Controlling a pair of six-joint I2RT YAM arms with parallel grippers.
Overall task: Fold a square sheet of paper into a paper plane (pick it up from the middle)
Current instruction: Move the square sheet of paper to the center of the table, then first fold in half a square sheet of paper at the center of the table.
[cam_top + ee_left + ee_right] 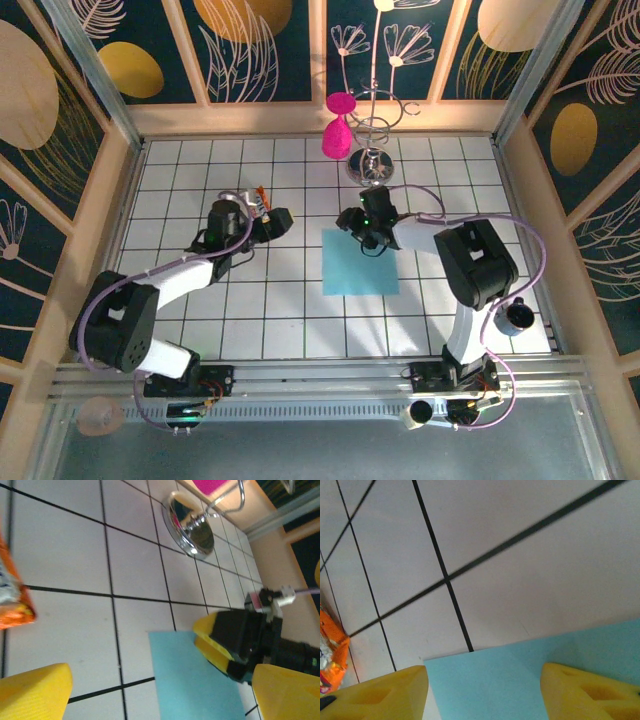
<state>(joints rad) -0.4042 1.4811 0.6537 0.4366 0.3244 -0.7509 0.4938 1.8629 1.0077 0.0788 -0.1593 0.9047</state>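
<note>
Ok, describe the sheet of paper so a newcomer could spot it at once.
On the white gridded table, look near the middle, in front of the chrome stand. The square sheet of paper lies flat there, the one plain light-blue thing, unlike the orange snack packet.

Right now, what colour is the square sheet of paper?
Light blue, unmarked sheet; clearest from the top external view.

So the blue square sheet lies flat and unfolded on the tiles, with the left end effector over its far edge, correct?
Not quite: the right end effector is over the far edge of the square sheet of paper; the left end effector stands off to its left. Flat and unfolded is correct. The top external view shows this.
</note>
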